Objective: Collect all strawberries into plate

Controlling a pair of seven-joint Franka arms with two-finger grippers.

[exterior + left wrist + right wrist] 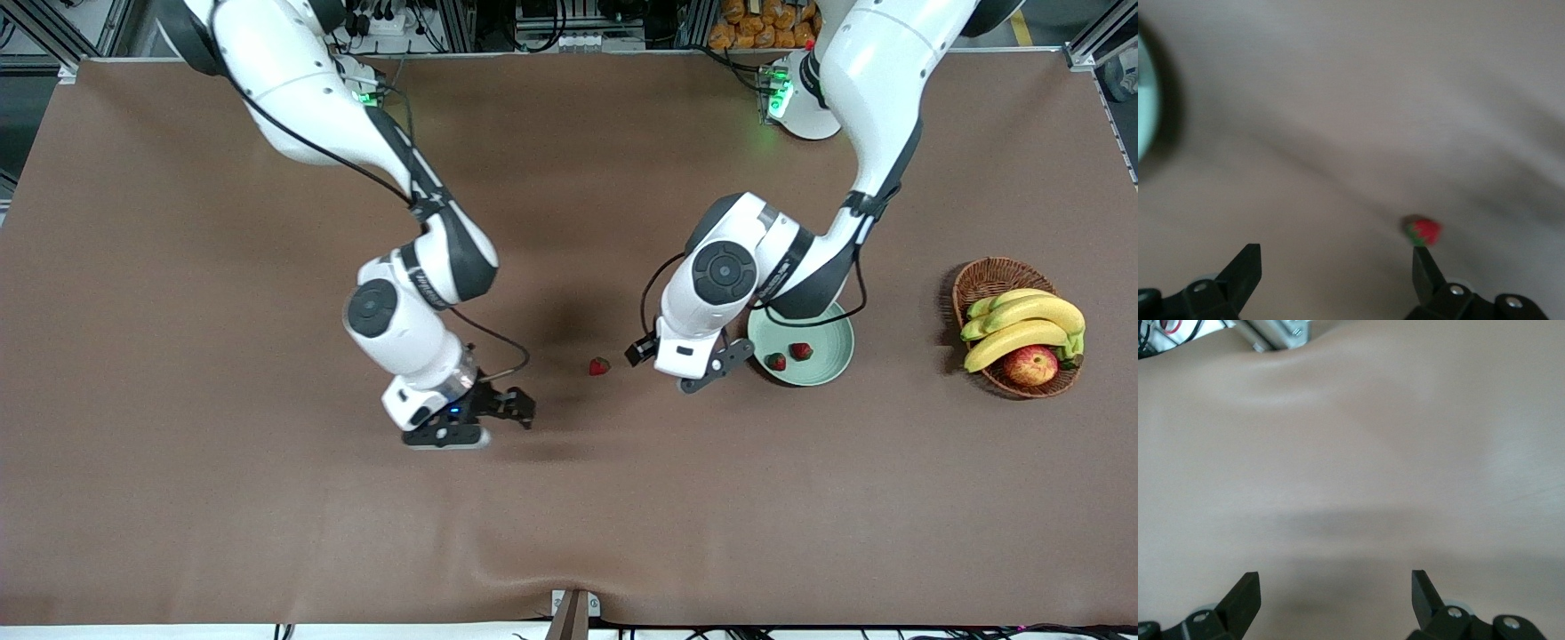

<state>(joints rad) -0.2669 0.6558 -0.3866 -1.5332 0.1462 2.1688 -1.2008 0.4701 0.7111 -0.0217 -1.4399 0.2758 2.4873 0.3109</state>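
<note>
Two strawberries [776,361] [802,351] lie in the pale green plate [831,364]. A third strawberry [599,366] lies on the brown table, beside the plate toward the right arm's end. My left gripper [685,357] hangs open between that berry and the plate. In the left wrist view the strawberry [1425,231] sits just past one fingertip [1423,261], outside the open left gripper [1337,267], and the plate [1145,93] shows at the edge. My right gripper [484,420] is open over bare table, holding nothing; the right wrist view shows the gripper [1336,590] with only tablecloth between its fingers.
A brown wicker basket [982,276] with bananas [1022,324] and a red-yellow apple [1031,364] stands toward the left arm's end of the table. The left arm's elbow overhangs part of the plate.
</note>
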